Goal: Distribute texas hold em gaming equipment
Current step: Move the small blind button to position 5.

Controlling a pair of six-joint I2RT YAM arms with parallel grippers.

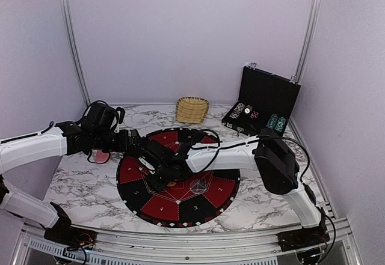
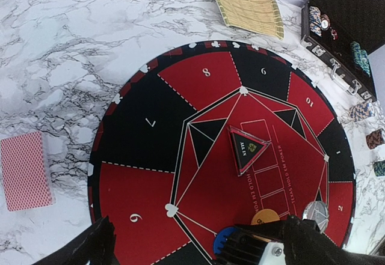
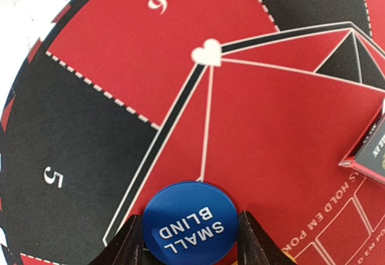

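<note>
A blue "SMALL BLIND" button disc (image 3: pixel 191 226) lies on the red centre of the numbered mat (image 3: pixel 120 42), near the heart mark between fields 5 and 6. My right gripper (image 3: pixel 189 219) is shut on it, one finger touching each side. The same blue disc (image 2: pixel 224 239) peeks out under that gripper in the left wrist view, with an orange disc (image 2: pixel 264 217) and a clear disc (image 2: pixel 316 212) beside it. My left gripper (image 2: pixel 204 250) hangs wide open above the mat's left part, holding nothing. A red-backed card deck (image 2: pixel 25 170) lies on the marble left of the mat.
A triangular "ALL IN" marker (image 2: pixel 246 149) sits at the mat's centre. A wicker basket (image 1: pixel 192 109) and an open black case (image 1: pixel 264 100) with chips stand at the back. Small chip stacks (image 2: pixel 361 110) stand right of the mat. The arms come close together over the mat (image 1: pixel 213 187).
</note>
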